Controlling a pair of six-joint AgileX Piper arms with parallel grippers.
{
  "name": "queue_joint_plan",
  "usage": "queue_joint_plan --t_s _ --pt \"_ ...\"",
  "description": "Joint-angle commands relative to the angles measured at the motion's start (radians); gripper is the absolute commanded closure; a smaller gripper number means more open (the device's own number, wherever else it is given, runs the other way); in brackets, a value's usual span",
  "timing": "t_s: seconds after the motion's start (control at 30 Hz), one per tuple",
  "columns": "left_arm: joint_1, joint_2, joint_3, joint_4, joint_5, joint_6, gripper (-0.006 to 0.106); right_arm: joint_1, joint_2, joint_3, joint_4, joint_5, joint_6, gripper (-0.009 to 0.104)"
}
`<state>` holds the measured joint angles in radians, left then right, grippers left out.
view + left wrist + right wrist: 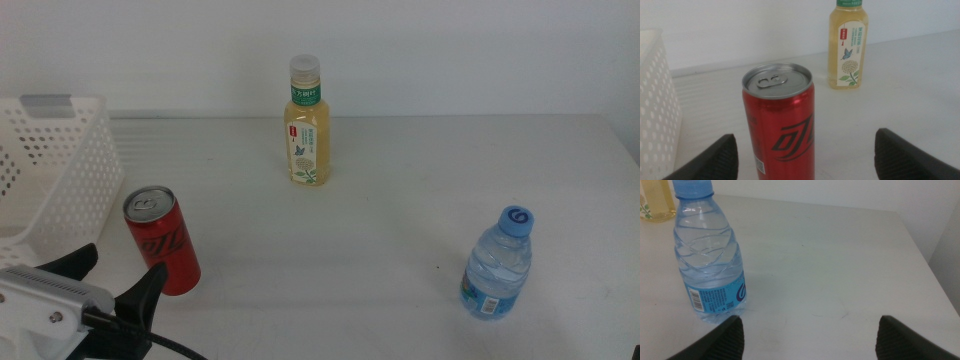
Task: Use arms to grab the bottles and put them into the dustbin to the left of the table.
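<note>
Standing wide open near the tabletop's [400, 210] front left corner, the left claw [115, 275] has its two dark jaws spread apart with nothing gripped. The tall red aluminium soda can [163, 240] stands upright just beyond the jaws and between their lines; in the left wrist view the can [780, 125] sits clear of both jaws, touching neither, and its lower part is cut off by the picture's edge.

The right claw [807, 335] is also spread wide and empty. Out of the middle view, it shows only in its own wrist view. The clear plastic water bottle with a blue cap [707, 255] stands upright just beside one jaw, off to the side of the gap rather than inside it. That bottle [498, 265] stands near the front right corner.

The yellow tea bottle with a white cap and green label [307, 122] stands upright near the middle of the far edge. The white perforated plastic basket [70, 170] sits at the left edge, partly cut off.
</note>
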<state>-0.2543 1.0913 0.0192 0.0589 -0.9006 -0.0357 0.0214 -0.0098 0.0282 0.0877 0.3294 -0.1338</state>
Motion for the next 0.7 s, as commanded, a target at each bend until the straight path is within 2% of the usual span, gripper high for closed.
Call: queue_joint_plan --t_s 0.0,0.27,0.67 --pt "-0.005 -0.004 0.016 -0.006 -0.086 -0.017 0.012 -0.005 -0.028 -0.008 -0.004 -0.071 -0.011 0.0" --pt "-0.005 0.05 0.011 -0.048 -0.131 -0.043 0.012 -0.005 -0.028 -0.008 -0.004 -0.071 -0.011 0.0" --pt "-0.005 0.341 -0.057 -0.05 -0.332 -0.069 0.012 -0.005 -0.028 -0.008 -0.004 -0.071 -0.011 0.0"
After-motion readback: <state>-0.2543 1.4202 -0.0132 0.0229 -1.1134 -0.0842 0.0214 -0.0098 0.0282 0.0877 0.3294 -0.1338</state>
